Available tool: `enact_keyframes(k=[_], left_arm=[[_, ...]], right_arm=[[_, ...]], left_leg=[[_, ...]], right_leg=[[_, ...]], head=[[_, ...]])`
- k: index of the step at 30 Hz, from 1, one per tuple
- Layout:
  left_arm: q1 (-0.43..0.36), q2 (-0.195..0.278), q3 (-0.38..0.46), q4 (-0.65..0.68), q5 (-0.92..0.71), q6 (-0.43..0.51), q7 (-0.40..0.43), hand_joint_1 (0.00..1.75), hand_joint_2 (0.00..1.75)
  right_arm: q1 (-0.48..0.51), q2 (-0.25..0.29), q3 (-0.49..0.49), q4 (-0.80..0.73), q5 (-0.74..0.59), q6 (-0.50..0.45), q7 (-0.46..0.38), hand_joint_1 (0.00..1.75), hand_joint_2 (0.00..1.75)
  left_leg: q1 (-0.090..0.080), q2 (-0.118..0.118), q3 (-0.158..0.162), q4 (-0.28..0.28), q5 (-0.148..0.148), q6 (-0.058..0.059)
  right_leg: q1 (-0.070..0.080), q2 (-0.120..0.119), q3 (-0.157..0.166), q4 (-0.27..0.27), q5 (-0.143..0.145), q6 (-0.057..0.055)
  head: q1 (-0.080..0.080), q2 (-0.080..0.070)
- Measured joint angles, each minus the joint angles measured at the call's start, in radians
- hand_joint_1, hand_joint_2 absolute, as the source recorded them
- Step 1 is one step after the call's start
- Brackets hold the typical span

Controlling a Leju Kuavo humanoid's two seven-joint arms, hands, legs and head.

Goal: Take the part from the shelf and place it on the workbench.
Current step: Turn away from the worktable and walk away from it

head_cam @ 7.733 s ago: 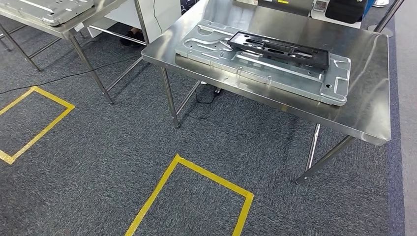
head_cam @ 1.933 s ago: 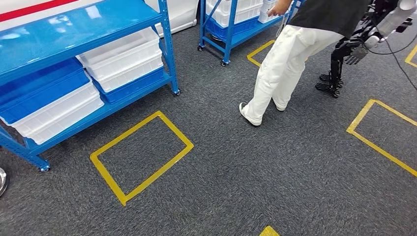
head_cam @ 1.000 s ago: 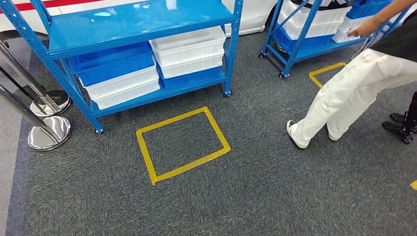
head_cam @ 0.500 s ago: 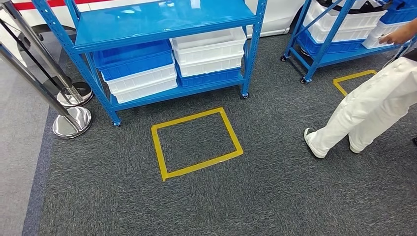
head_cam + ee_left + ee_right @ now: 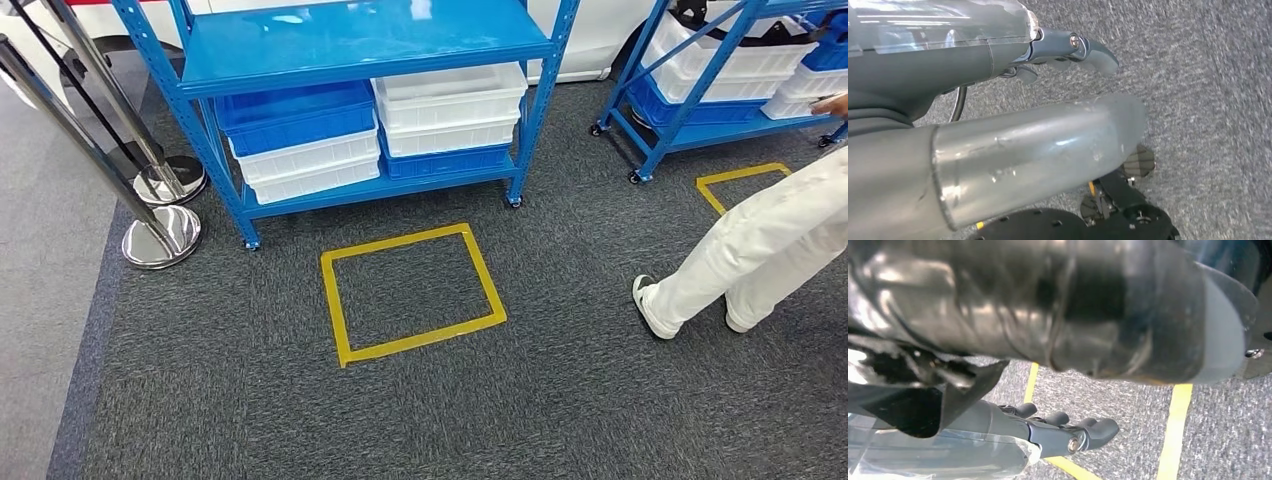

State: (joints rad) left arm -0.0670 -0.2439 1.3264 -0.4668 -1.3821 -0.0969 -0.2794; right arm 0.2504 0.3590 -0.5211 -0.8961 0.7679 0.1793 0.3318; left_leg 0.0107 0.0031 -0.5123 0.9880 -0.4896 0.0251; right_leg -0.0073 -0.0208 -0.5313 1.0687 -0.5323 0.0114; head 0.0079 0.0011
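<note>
A blue metal shelf (image 5: 365, 45) on small wheels stands ahead on dark grey carpet (image 5: 300, 420). Its smooth, glossy top deck is bare. On the lower deck sit stacked plastic bins: a blue bin (image 5: 295, 118) over white bins (image 5: 310, 168) on the left side, white bins (image 5: 450, 105) over a blue one on the right side. All are shallow, rectangular and ribbed at the rim. What the bins hold cannot be seen, so the part to be fetched cannot be picked out.

A square of yellow tape (image 5: 412, 292) is stuck to the carpet just in front of the shelf. To the left, two polished steel posts (image 5: 80, 140) lean up from round, mirror-bright bases (image 5: 160, 238) at the carpet's edge. To the right stands a second blue shelf (image 5: 720, 70) with more white and blue bins, and another taped outline (image 5: 740, 185) before it. A person's legs in white trousers (image 5: 760, 255) and white shoes stand near that shelf, one hand (image 5: 830, 103) reaching toward it.

The left hand (image 5: 1068, 47) hangs over the textured carpet, its grey fingers curled loosely and holding nothing. The right hand (image 5: 1068, 432) hangs over yellow tape lines, dark fingers side by side and slightly bent, also holding nothing.
</note>
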Motion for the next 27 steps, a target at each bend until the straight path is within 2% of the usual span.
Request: enact_keyframes(k=[1, 3, 4, 5, 6, 8, 9, 11, 12, 14, 15, 16, 18, 19, 20, 21, 22, 23, 24, 25, 26, 27], left_arm=[[0.000, 0.000, 0.000, 0.000, 0.000, 0.000, 0.000, 0.00, 0.00], [-0.001, 0.000, 0.000, -0.001, 0.000, 0.000, 0.000, 0.00, 0.00], [-0.001, 0.000, 0.000, -0.001, 0.000, 0.000, 0.000, 0.00, 0.00], [0.000, 0.000, 0.000, -0.001, 0.000, 0.000, 0.000, 0.00, 0.00], [0.001, -0.001, 0.000, -0.001, 0.000, 0.000, 0.000, 0.00, 0.00], [0.002, -0.003, 0.000, -0.001, 0.000, -0.001, 0.000, 0.00, 0.00], [0.001, -0.004, 0.000, -0.001, 0.000, -0.001, 0.000, 0.00, 0.00], [-0.001, -0.006, 0.000, -0.001, 0.000, -0.001, 0.000, 0.00, 0.00], [-0.002, -0.006, 0.000, -0.001, 0.000, -0.001, 0.000, 0.00, 0.00], [-0.002, -0.005, 0.000, -0.002, 0.000, -0.001, -0.001, 0.00, 0.00], [-0.003, -0.005, 0.000, -0.002, 0.000, -0.001, -0.001, 0.00, 0.00], [-0.004, -0.005, 0.000, -0.002, 0.000, -0.001, -0.001, 0.00, 0.00], [-0.005, -0.006, 0.000, -0.002, 0.000, -0.001, -0.001, 0.00, 0.00], [-0.004, -0.006, 0.000, -0.002, 0.000, -0.001, -0.001, 0.00, 0.00], [-0.002, -0.006, 0.000, -0.002, 0.000, -0.001, -0.001, 0.00, 0.00], [0.001, -0.006, 0.000, -0.003, 0.000, -0.001, -0.001, 0.00, 0.00], [0.002, -0.006, 0.000, -0.003, 0.000, -0.001, -0.001, 0.00, 0.00], [0.004, -0.006, 0.000, -0.004, 0.000, -0.001, -0.001, 0.00, 0.00], [0.005, -0.006, 0.000, -0.004, 0.000, -0.001, -0.001, 0.00, 0.00], [0.005, -0.006, 0.000, -0.004, 0.000, -0.001, -0.001, 0.00, 0.00], [0.005, -0.006, 0.000, -0.005, 0.000, -0.001, -0.001, 0.00, 0.00], [0.003, -0.006, 0.000, -0.005, 0.000, -0.001, -0.001, 0.00, 0.00]], right_arm=[[0.000, 0.000, 0.000, 0.000, 0.000, 0.000, 0.000, 0.00, 0.00], [0.000, -0.001, 0.000, 0.000, 0.000, 0.000, 0.000, 0.00, 0.00], [0.001, -0.001, 0.000, 0.000, 0.000, 0.000, 0.000, 0.00, 0.00], [0.002, -0.001, 0.000, 0.000, 0.000, 0.000, 0.000, 0.00, 0.00], [0.004, -0.001, 0.000, 0.000, 0.000, 0.000, 0.000, 0.00, 0.00], [0.006, -0.002, -0.001, 0.000, 0.000, 0.000, 0.000, 0.00, 0.00], [0.006, -0.002, -0.001, 0.000, 0.000, 0.000, 0.000, 0.00, 0.00], [0.005, -0.002, -0.002, 0.000, 0.000, 0.000, 0.000, 0.00, 0.00], [0.005, -0.002, -0.002, 0.000, 0.000, 0.000, 0.000, 0.00, 0.00], [0.007, -0.002, -0.002, 0.000, 0.000, 0.000, 0.000, 0.00, 0.00], [0.009, -0.002, -0.002, 0.000, 0.000, 0.000, 0.000, 0.00, 0.00], [0.009, -0.002, -0.003, 0.000, 0.000, 0.000, 0.000, 0.00, 0.00], [0.007, -0.002, -0.003, 0.000, 0.000, 0.000, 0.000, 0.00, 0.00], [0.007, -0.002, -0.003, 0.000, 0.000, 0.000, 0.000, 0.00, 0.00], [0.008, -0.002, -0.003, 0.000, 0.000, 0.000, 0.000, 0.00, 0.00], [0.008, -0.002, -0.003, 0.000, 0.000, 0.000, 0.000, 0.00, 0.00], [0.009, -0.002, -0.003, 0.000, 0.000, 0.000, 0.000, 0.00, 0.00], [0.010, -0.002, -0.003, 0.000, 0.000, 0.000, 0.000, 0.00, 0.00], [0.010, -0.002, -0.003, 0.000, 0.000, 0.000, 0.000, 0.00, 0.00], [0.009, -0.002, -0.003, 0.000, 0.000, 0.000, 0.000, 0.00, 0.00], [0.008, -0.002, -0.003, 0.000, 0.000, 0.000, 0.000, 0.00, 0.00], [0.007, -0.002, -0.003, 0.000, 0.000, 0.000, 0.000, 0.00, 0.00]], left_leg=[[0.001, -0.001, 0.005, -0.001, 0.000, 0.004], [-0.001, -0.003, 0.009, -0.001, -0.006, 0.009], [-0.002, -0.005, 0.013, -0.001, -0.010, 0.010], [-0.002, -0.008, 0.019, 0.000, -0.016, 0.009], [-0.003, -0.011, 0.028, 0.000, -0.022, 0.008], [-0.003, -0.015, 0.049, -0.001, -0.037, 0.003], [-0.003, -0.017, 0.055, -0.001, -0.044, -0.001], [-0.004, -0.019, 0.062, 0.002, -0.054, -0.013], [-0.005, -0.020, 0.066, 0.004, -0.056, -0.021], [-0.005, -0.018, 0.070, 0.026, -0.062, -0.031], [-0.004, -0.016, 0.058, 0.056, -0.070, -0.036], [-0.002, -0.013, 0.031, 0.106, -0.088, -0.040], [0.001, -0.011, -0.048, 0.231, -0.140, -0.049], [0.001, -0.011, -0.084, 0.276, -0.162, -0.052], [0.002, -0.010, -0.108, 0.291, -0.166, -0.053], [0.002, -0.010, -0.116, 0.273, -0.148, -0.053], [0.002, -0.009, -0.109, 0.223, -0.108, -0.052], [0.001, -0.007, -0.095, 0.158, -0.054, -0.048], [-0.001, -0.004, -0.083, 0.103, -0.019, -0.044], [-0.004, -0.001, -0.075, 0.066, 0.003, -0.038], [-0.006, 0.002, -0.072, 0.051, 0.007, -0.032], [-0.009, 0.002, -0.072, 0.052, -0.003, -0.028]], right_leg=[[-0.002, 0.006, -0.026, 0.049, -0.026, 0.004], [-0.003, 0.013, -0.102, 0.175, -0.078, 0.009], [-0.004, 0.014, -0.134, 0.218, -0.086, 0.010], [-0.004, 0.015, -0.152, 0.228, -0.074, 0.010], [-0.004, 0.015, -0.150, 0.201, -0.043, 0.008], [-0.002, 0.018, -0.109, 0.075, 0.044, 0.000], [0.002, 0.019, -0.091, 0.021, 0.062, -0.006], [0.008, 0.023, -0.076, -0.027, 0.067, -0.020], [0.010, 0.023, -0.074, -0.030, 0.060, -0.027], [0.005, 0.021, -0.056, -0.038, 0.066, -0.039], [0.003, 0.019, -0.045, -0.041, 0.062, -0.046], [0.001, 0.018, -0.036, -0.044, 0.059, -0.051], [0.002, 0.016, -0.025, -0.045, 0.047, -0.057], [0.002, 0.016, -0.019, -0.045, 0.040, -0.057], [0.002, 0.017, -0.010, -0.045, 0.032, -0.056], [0.002, 0.017, 0.001, -0.045, 0.024, -0.054], [0.001, 0.017, 0.014, -0.045, 0.015, -0.052], [0.001, 0.017, 0.026, -0.045, 0.005, -0.048], [0.002, 0.017, 0.036, -0.045, -0.004, -0.044], [0.003, 0.016, 0.042, -0.044, -0.012, -0.038], [0.004, 0.016, 0.045, -0.043, -0.018, -0.033], [0.005, 0.017, 0.046, -0.043, -0.021, -0.029]], head=[[0.000, 0.000], [0.000, 0.000], [0.000, 0.000], [0.000, 0.000], [0.000, 0.000], [0.000, 0.000], [0.001, 0.000], [0.001, 0.000], [0.001, 0.000], [0.001, 0.000], [0.001, 0.000], [0.001, 0.000], [0.001, 0.000], [0.001, 0.000], [0.001, 0.000], [0.001, 0.000], [0.001, 0.000], [0.001, 0.000], [0.001, 0.000], [0.001, 0.000], [0.001, 0.000], [0.001, 0.000]])
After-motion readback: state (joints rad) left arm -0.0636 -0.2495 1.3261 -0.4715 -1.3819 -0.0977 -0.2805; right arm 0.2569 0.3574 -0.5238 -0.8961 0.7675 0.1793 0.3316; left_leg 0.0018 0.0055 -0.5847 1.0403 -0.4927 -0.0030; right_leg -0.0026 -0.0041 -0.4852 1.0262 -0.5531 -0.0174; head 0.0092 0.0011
